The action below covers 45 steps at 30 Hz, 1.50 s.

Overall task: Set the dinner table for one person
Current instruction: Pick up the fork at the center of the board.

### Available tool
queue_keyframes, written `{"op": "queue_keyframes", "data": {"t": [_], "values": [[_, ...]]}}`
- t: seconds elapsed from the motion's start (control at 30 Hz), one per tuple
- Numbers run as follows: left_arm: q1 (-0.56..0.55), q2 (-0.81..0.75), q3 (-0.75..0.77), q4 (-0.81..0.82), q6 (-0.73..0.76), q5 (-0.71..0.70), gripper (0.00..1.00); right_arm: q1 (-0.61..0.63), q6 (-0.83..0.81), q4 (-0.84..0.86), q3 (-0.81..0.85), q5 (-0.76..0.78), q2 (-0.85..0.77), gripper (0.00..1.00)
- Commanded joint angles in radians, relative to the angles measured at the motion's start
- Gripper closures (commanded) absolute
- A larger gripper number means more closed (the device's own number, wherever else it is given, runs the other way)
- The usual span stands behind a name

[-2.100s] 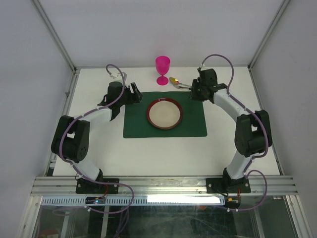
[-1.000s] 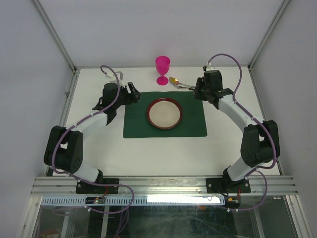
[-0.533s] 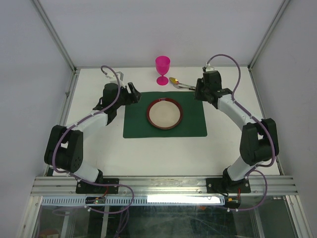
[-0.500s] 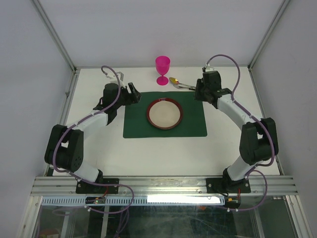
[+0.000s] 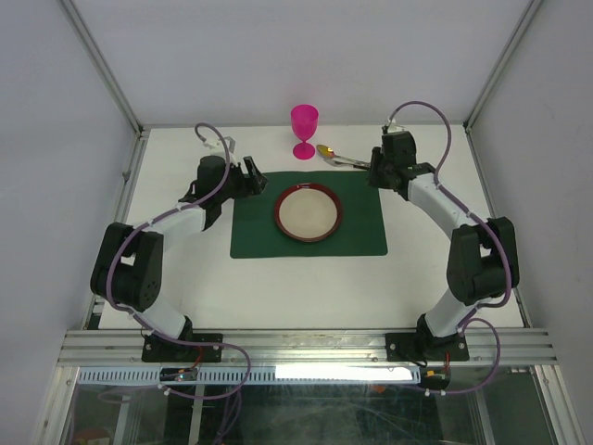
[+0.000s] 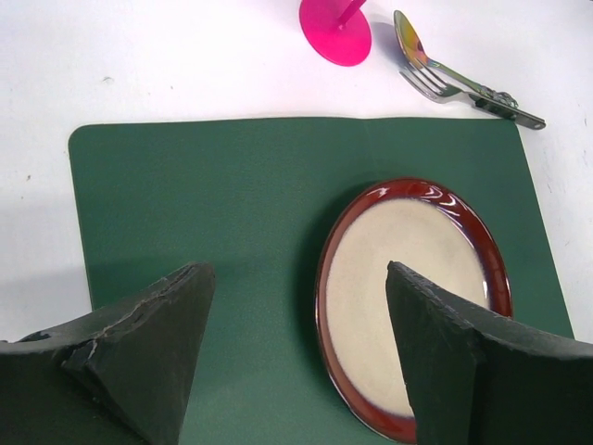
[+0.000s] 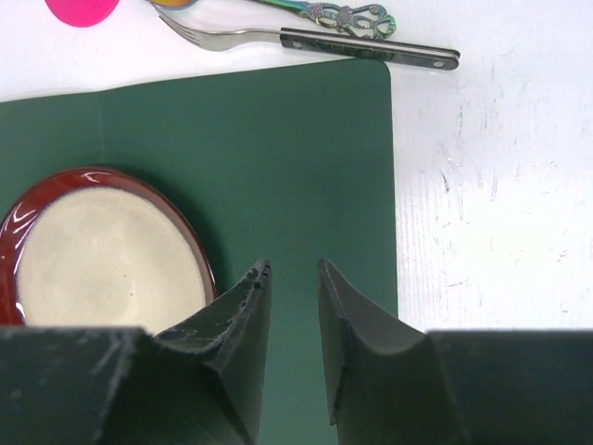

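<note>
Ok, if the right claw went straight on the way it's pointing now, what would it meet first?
The right claw would most likely meet the green placemat first, on the bare strip beside the plate. The fork lies farther along that line, off the mat; depth is hard to judge.

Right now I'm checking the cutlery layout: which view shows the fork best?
Right wrist: the fork lies close and sharp, tines to handle end. Left wrist shows it whole but smaller, next to the spoon. From the top it is a tiny sliver.
</note>
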Motion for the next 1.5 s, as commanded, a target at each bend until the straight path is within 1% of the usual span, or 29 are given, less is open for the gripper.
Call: {"op": "queue_keyframes", "data": {"t": [0.0,0.17,0.23,0.27,0.37,0.53,0.63,0.73,0.8,0.83,0.9,1.07,1.13,1.2,1.47], "values": [[0.014,-0.054,0.036,0.016,0.029,-0.017,0.21,-0.007,-0.014,0.012,0.066,-0.003,-0.026,0.70],[0.018,-0.084,0.021,-0.003,0.039,-0.073,0.18,-0.006,-0.004,-0.007,0.065,0.026,-0.028,0.68],[0.018,-0.091,0.016,-0.004,0.039,-0.087,0.17,-0.008,-0.007,-0.008,0.066,0.045,-0.030,0.63],[0.019,-0.092,0.013,-0.003,0.038,-0.088,0.16,-0.008,-0.011,-0.011,0.071,0.054,-0.030,0.62],[0.020,-0.101,0.000,0.010,0.031,-0.092,0.16,-0.011,-0.043,-0.027,0.103,0.065,-0.021,0.61],[0.021,-0.133,-0.034,0.024,0.013,-0.085,0.15,-0.012,-0.148,-0.078,0.190,0.074,0.020,0.62],[0.021,-0.156,-0.055,0.031,0.011,-0.092,0.15,-0.012,-0.179,-0.104,0.227,0.072,0.038,0.62],[0.023,-0.171,-0.059,0.021,0.011,-0.097,0.15,-0.015,-0.190,-0.100,0.229,0.072,0.043,0.62],[0.024,-0.176,-0.068,0.016,0.010,-0.098,0.14,-0.017,-0.189,-0.098,0.230,0.059,0.047,0.62],[0.024,-0.193,-0.075,0.019,0.010,-0.095,0.12,-0.017,-0.192,-0.099,0.232,0.046,0.049,0.62],[0.025,-0.218,-0.090,0.024,0.004,-0.083,0.01,-0.017,-0.205,-0.110,0.242,0.012,0.056,0.62],[0.026,-0.226,-0.090,0.001,0.006,-0.055,0.01,-0.020,-0.241,-0.135,0.263,-0.072,0.062,0.59],[0.027,-0.235,-0.086,-0.006,0.009,-0.037,0.01,-0.022,-0.263,-0.149,0.269,-0.100,0.065,0.55],[0.028,-0.244,-0.085,-0.012,0.003,-0.021,0.01,-0.022,-0.279,-0.168,0.280,-0.108,0.072,0.49],[0.033,-0.281,-0.090,-0.037,-0.025,-0.064,0.01,-0.026,-0.295,-0.173,0.284,-0.097,0.068,0.45]]}}
